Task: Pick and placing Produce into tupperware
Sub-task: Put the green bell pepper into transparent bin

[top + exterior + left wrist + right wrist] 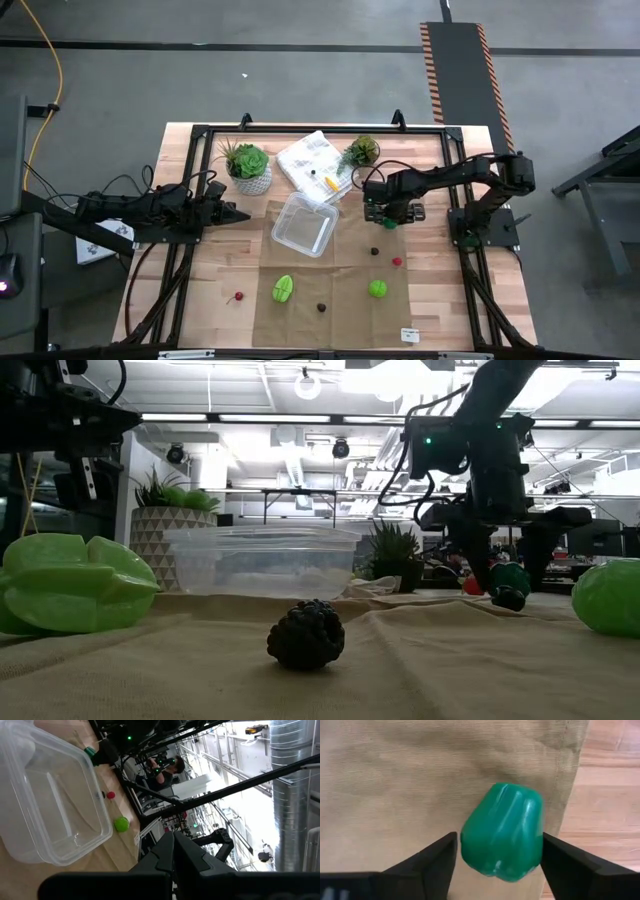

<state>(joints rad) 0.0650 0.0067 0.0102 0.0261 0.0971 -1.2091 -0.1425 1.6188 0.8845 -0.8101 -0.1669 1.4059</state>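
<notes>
A big workroom with a gray floor

The wooden counter (440,300) stands on a gray floor (300,90) with a striped orange and black strip (432,70). Bright ceiling lights (308,385) shine above what may be desks far back.

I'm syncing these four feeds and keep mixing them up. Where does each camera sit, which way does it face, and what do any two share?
High view: overhead, straight down; both arms, tupperware mid-table.
Low view: table height, level across the cloth; the right arm comes down behind a dark brown berry.
Left wrist view: on the left arm, looking past its closed end effector at the tupperware.
Right wrist view: on the right arm, facing down; right end effector straddles a green pepper.
Shared: high and low views both show that pepper.
</notes>
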